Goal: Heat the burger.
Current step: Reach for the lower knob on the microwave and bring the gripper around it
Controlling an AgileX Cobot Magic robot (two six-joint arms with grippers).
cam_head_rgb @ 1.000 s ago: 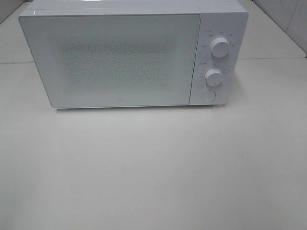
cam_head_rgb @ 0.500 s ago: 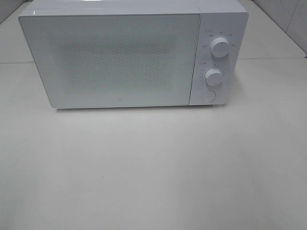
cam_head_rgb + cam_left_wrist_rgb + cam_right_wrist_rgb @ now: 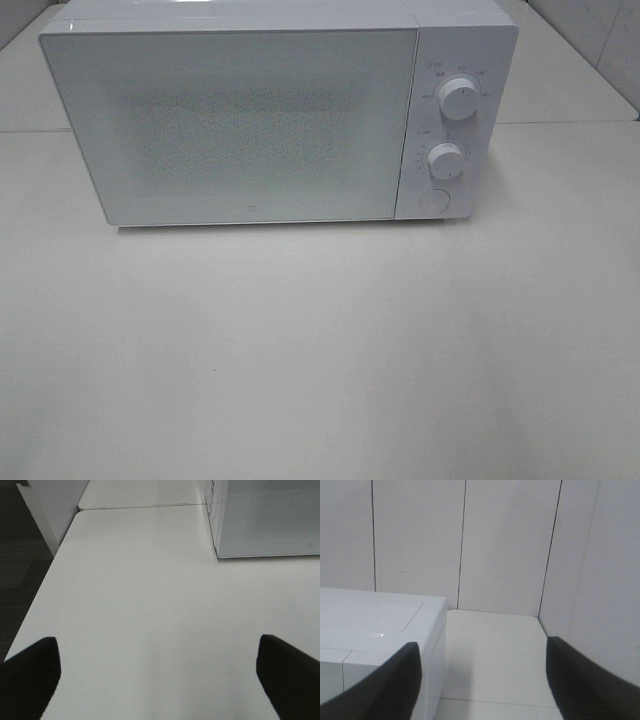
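Note:
The burger is out of view in every frame. A white microwave (image 3: 250, 120) stands at the back of the table with its door shut, and nothing can be made out through its mesh window. Neither arm appears in the exterior high view. In the left wrist view my left gripper (image 3: 157, 645) is open wide over bare tabletop, with the microwave's front corner (image 3: 270, 520) ahead. My right gripper (image 3: 482, 647) is open and holds nothing. It hovers high beside the microwave's top (image 3: 370, 625) and faces the wall.
Two round knobs (image 3: 458, 98) (image 3: 446, 160) and a round button (image 3: 433, 200) sit on the microwave's right panel. The white table (image 3: 320, 350) extends in front of it. Its left edge (image 3: 40, 600) drops to dark floor. Panelled wall (image 3: 505, 545) rises behind.

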